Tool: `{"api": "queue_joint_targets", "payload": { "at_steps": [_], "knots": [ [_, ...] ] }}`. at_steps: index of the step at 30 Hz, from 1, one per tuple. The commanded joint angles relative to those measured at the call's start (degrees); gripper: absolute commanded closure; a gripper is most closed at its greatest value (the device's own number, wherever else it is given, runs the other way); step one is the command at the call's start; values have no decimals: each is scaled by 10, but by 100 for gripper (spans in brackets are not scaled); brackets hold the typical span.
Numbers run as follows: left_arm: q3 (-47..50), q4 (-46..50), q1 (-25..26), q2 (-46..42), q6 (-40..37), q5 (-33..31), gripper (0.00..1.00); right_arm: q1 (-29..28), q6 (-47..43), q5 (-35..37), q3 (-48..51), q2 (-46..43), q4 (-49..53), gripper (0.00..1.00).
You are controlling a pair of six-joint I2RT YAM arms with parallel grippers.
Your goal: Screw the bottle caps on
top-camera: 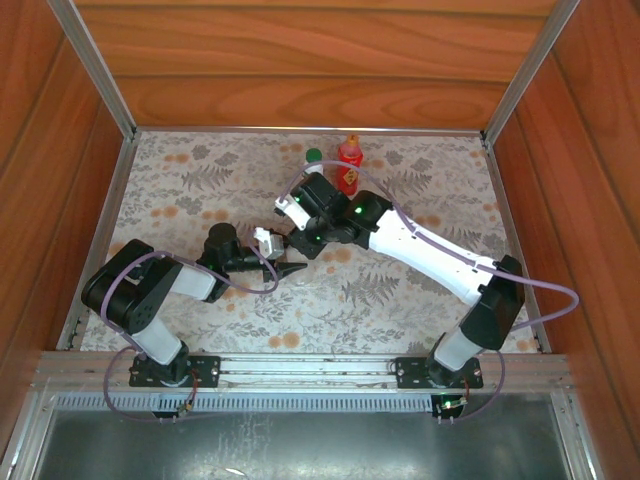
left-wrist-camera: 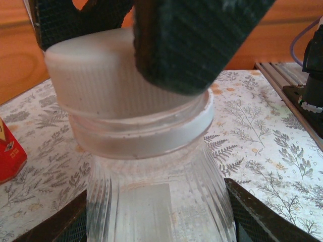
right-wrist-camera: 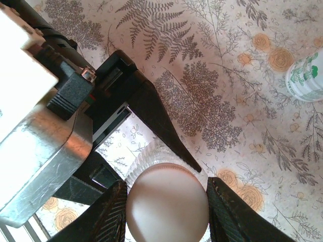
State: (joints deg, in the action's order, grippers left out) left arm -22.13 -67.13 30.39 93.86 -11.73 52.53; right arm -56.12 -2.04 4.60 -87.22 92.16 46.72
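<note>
Presently the left hand (left-wrist-camera: pixel 159 224) pinches the ribbed body of the clear bottle (left-wrist-camera: pixel 151 171), which stands upright near the middle of the tabletop (top-camera: pixel 430 190). The right hand (right-wrist-camera: pixel 167 201) sits directly above, its fingers pressed on opposite sides of the white cap (left-wrist-camera: pixel 96 75) seated on the bottle's neck. Judgement: tightening turns about the bottle's vertical axis, and the right hand is placed for it.

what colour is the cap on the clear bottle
White: the cap on the clear bottle is plain white, seen best in the left wrist view.
</note>
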Motion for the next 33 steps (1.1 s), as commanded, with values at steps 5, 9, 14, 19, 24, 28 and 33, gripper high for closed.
{"api": "queue_joint_targets", "payload": {
  "at_steps": [5,9,14,19,24,28,33],
  "knots": [
    [1,38,2,19,12,10,45,-11,4,2,53,-30,-64,63],
    [-1,38,1,19,17,11,45,-12,2,8,67,-35,-79,63],
    [0,38,1,18,18,12,45,-13,-3,18,92,-35,-96,63],
    [1,38,0,18,20,12,45,-13,2,33,149,-46,-148,64],
    [1,38,-1,17,22,13,45,-13,10,35,159,-50,-154,64],
    [-1,38,-2,15,23,14,45,-13,13,34,140,-57,-144,58],
    [1,38,-2,14,25,17,45,-13,19,26,117,-68,-144,45]
  ]
}}
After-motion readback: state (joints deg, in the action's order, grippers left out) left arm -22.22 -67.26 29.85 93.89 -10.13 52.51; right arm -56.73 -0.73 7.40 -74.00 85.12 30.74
